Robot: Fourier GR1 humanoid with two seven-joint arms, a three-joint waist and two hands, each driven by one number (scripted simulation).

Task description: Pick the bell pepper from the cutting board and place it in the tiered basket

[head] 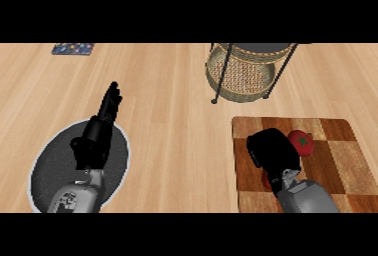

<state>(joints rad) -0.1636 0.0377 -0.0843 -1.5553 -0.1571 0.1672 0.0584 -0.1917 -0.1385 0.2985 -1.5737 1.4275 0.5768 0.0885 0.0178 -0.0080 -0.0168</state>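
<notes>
Your right hand point(272, 149), nearest to the head view at the lower right, is hovering over the cutting board point(336, 165), and its grey forearm is coming in from the lower edge. Its black fingers are bending downward and are looking curled, but from this angle you cannot tell if they are closing on anything. Just beside this hand, on its right side, the red bell pepper point(301, 142) is sitting on the cutting board with its green stem facing up; it seems to be touching the hand or almost touching it. A small red patch is also showing under the wrist, and you cannot tell what it is.

Your left hand point(109, 107) is resting at the left with straight fingers pointing up the view, holding nothing. Its forearm is lying over a dark oval mat point(48, 165) on the wooden bench point(170, 150).

Further up, the tiered basket point(244, 75) is standing on the bench, well apart from the pepper. A small colourful object point(74, 49) is lying at the upper left.
</notes>
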